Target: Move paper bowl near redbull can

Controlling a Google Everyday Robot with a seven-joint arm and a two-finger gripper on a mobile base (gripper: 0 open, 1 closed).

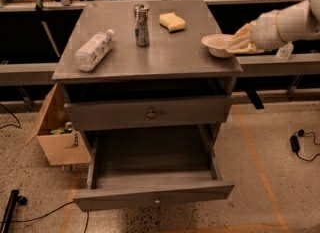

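Note:
The off-white paper bowl (216, 44) is at the right edge of the grey cabinet top (165, 57), its right rim at my gripper (239, 43). The gripper reaches in from the right on a white arm and is opening at the bowl's rim. The bowl looks slightly raised off the top. The silver-and-blue redbull can (142, 24) stands upright at the back middle of the top, well to the left of the bowl.
A yellow sponge (172, 21) lies right of the can. A clear plastic bottle (93, 50) lies on its side at the left. The bottom drawer (152, 177) stands open below. A cardboard box (56, 137) sits on the floor at the left.

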